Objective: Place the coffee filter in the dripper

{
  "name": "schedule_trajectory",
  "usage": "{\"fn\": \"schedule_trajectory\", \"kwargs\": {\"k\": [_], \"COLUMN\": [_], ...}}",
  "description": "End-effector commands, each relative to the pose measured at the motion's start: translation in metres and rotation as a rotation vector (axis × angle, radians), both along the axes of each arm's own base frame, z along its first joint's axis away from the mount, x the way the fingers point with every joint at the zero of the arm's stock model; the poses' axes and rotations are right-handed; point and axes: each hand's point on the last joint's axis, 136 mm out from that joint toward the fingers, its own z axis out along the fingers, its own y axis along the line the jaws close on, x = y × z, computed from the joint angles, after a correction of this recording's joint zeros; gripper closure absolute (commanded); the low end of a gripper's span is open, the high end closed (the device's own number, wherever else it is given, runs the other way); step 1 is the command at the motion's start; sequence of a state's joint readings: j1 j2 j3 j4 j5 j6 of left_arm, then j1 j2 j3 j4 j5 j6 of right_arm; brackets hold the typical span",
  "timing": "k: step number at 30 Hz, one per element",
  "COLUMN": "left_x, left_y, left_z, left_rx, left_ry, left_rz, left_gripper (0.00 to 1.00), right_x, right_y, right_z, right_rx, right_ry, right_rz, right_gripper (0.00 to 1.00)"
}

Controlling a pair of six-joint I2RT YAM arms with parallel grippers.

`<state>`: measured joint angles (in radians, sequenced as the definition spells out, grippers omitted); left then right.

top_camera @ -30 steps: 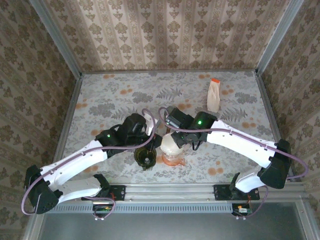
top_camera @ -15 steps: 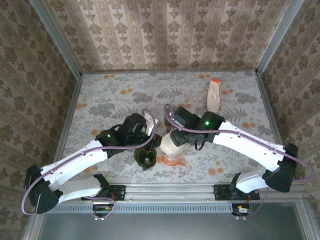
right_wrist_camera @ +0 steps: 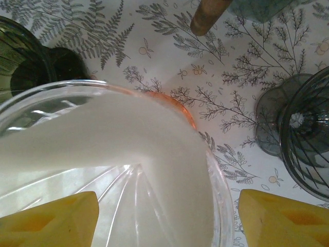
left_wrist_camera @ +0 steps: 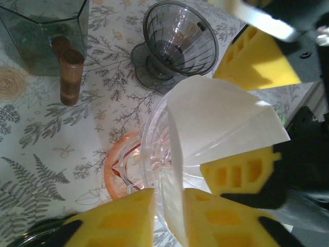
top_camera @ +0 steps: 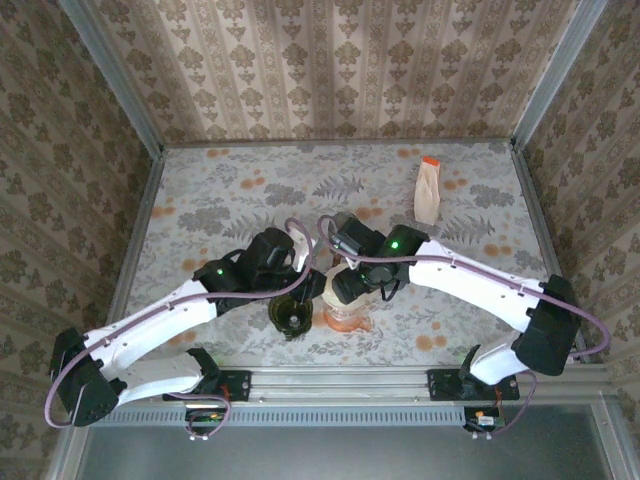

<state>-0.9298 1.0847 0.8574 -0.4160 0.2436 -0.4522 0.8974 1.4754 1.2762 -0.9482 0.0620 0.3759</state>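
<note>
Filter seated in the clear dripper: one claw slightly open at the rim, the other spread wide
The left claw (left_wrist_camera: pixel 169 206) is slightly open at the near rim of the clear dripper (left_wrist_camera: pixel 154 152), the filter's edge running up between its two yellow fingers. The white coffee filter (left_wrist_camera: pixel 221 118) sits inside the cone just beyond that claw, its folded edge standing above the rim. The right claw (right_wrist_camera: pixel 168 206) hangs over the same dripper with its jaws spread wide, filter and rim lying between them. Further beyond the left claw, on the floral desk (left_wrist_camera: pixel 31 154), stands a smoky grey dripper (left_wrist_camera: pixel 180 41), apart from the clear one
</note>
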Motion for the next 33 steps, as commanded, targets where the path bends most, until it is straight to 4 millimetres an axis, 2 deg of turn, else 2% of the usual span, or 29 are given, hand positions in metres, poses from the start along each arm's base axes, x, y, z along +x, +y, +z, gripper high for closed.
{"fn": "schedule_trajectory", "kwargs": {"k": [1,17,27,33], "left_x": [-0.006,-0.009,-0.011,-0.011], "left_y": [-0.001,0.002,0.001,0.002], "left_z": [0.000,0.007,-0.003,-0.007], "left_rx": [-0.020,-0.052,-0.043,-0.027], "left_ry": [0.013,0.010,0.036,0.046], "left_rz": [-0.012,-0.005,-0.008,-0.001], "left_gripper": [0.71,0.59,0.61,0.65], "right_x": [0.000,0.002,0.002,0.003], "right_y": [0.004,-0.001,-0.006,-0.004], "right_z": [-0.011,-0.043,-0.055,-0.047], "right_rx": [0.020,-0.048,-0.080,-0.061], "right_ry": [0.036,0.071,0.079,0.065], "right_rz": [-0.024,-0.059,-0.068,-0.068], "right_gripper": [0.27,0.28,0.28,0.28]}}
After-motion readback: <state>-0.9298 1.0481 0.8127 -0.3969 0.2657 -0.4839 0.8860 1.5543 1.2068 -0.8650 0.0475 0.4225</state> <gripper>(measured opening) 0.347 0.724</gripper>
